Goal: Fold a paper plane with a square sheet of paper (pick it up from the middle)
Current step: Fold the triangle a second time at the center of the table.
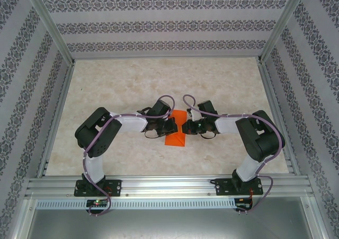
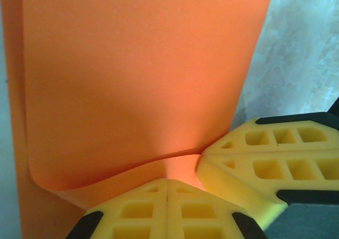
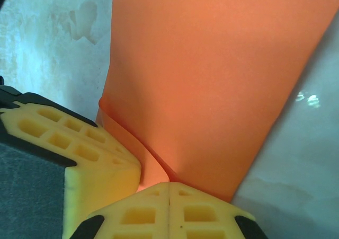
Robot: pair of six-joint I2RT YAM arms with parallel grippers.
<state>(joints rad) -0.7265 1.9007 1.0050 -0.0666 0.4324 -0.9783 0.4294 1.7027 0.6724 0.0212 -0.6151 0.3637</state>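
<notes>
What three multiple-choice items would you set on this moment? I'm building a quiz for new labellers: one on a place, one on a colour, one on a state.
1. Where is the orange sheet?
A. in the middle of the table, between the left gripper and the right gripper
B. at the table's far left corner
C. at the table's near right corner

2. What colour are the gripper fingers?
A. blue
B. yellow
C. white

3. How is the left gripper?
A. wide open
B. open, beside the sheet
C. shut on the sheet

Answers:
1 A: the top view shows both grippers meeting at the sheet.
2 B: both wrist views show yellow fingers.
3 C: its fingers meet, with the paper rising from between them.
</notes>
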